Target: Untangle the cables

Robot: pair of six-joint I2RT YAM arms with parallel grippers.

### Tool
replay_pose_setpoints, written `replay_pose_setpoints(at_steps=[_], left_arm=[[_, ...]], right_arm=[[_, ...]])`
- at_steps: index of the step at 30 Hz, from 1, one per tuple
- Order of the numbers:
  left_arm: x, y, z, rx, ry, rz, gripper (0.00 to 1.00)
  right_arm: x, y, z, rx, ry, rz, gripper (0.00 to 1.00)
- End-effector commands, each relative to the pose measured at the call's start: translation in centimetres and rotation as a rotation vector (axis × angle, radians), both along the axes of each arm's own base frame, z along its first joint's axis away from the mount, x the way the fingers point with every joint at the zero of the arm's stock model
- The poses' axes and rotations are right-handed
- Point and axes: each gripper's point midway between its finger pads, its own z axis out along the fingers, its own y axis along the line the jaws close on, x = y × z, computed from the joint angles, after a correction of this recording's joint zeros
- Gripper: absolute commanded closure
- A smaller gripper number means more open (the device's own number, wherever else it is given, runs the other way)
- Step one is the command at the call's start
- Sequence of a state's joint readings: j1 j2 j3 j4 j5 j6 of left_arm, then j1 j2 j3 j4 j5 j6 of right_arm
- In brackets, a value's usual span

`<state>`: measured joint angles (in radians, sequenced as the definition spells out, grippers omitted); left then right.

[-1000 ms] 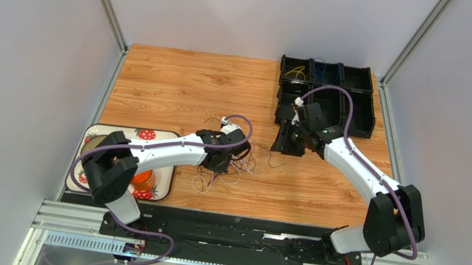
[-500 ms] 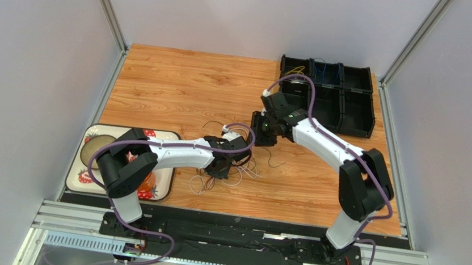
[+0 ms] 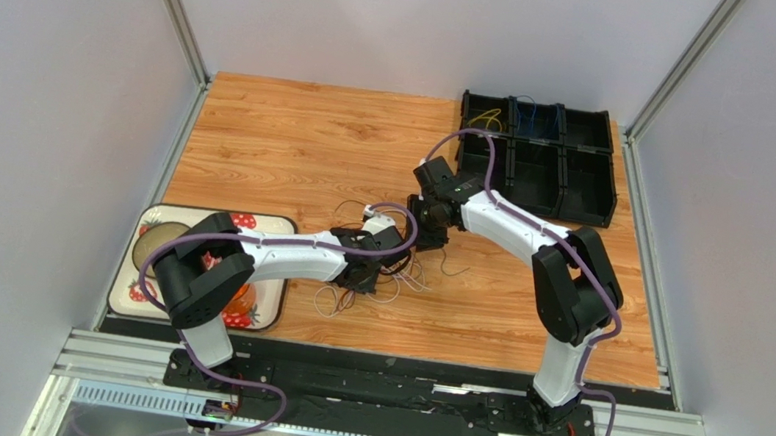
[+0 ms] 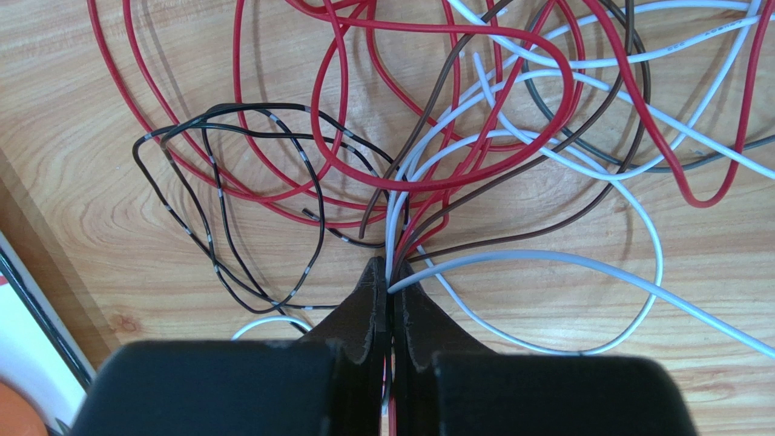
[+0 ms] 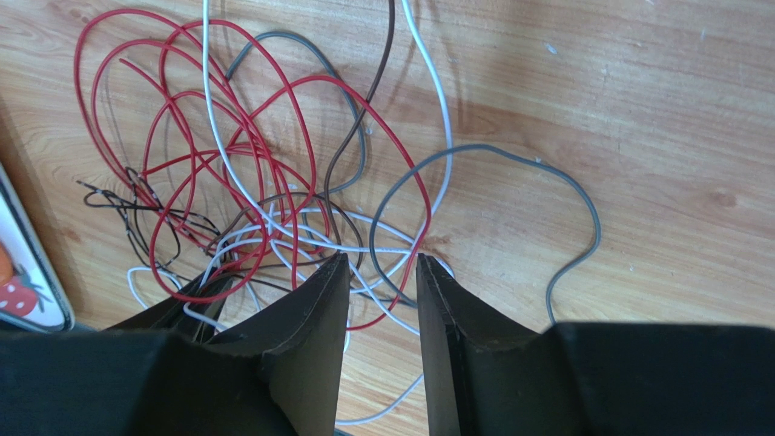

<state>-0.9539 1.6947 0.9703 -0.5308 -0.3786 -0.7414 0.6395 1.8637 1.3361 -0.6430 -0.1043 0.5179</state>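
Note:
The cables (image 3: 387,282) lie as a tangle of thin red, white, brown, grey and black loops on the wooden table. My left gripper (image 4: 391,274) is shut on a bundle of white, red and brown strands that fan out ahead of its tips. A black striped wire (image 4: 227,182) loops to its left. My right gripper (image 5: 382,263) hovers open over the tangle's right side, with red loops (image 5: 300,136) and white strands below its tips and nothing between them. A grey cable (image 5: 564,182) curls off to the right. The left gripper's fingers (image 5: 182,304) show at the lower left of the right wrist view.
Black compartment bins (image 3: 585,187) stand at the back right, with yellow and blue wires in the far cells. A strawberry-patterned tray (image 3: 207,210) holding dishes sits at the left near the left arm. Bare wood lies behind and to the right of the tangle.
The right arm swung left from the black bins to just above the tangle, and its jaws narrowed somewhat. The left gripper stayed shut on the strands, shifting slightly.

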Motion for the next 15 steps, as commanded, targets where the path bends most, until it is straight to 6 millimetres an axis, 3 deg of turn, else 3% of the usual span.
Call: replay_pose_setpoints(at_steps=[1,5,9,13,15], left_arm=[[-1.7,1.4,-3.4,0.037,0.081,0.015,1.0],[-1.8,1.4,-3.3,0.031,0.076,0.014,1.0],[-1.8,1.4,-3.4,0.032,0.076,0.012,1.0],[-1.7,1.4,-3.5,0.033,0.074,0.015,1.0],[-1.7,1.5,-3.5,0.034,0.075,0.015,1.0]], right_arm=[[0.7,1.1,0.1,-0.022,-0.032,0.027,0.66],[0.9,1.3,-0.1,-0.04,-0.037,0.031,0.69],[1.3,1.0,0.3,-0.062,-0.055,0.027,0.85],[1.6,0.7,2.3,-0.072,-0.088,0.025,0.97],[2.4,0.5,4.5,-0.077,-0.143,0.022,1.0]])
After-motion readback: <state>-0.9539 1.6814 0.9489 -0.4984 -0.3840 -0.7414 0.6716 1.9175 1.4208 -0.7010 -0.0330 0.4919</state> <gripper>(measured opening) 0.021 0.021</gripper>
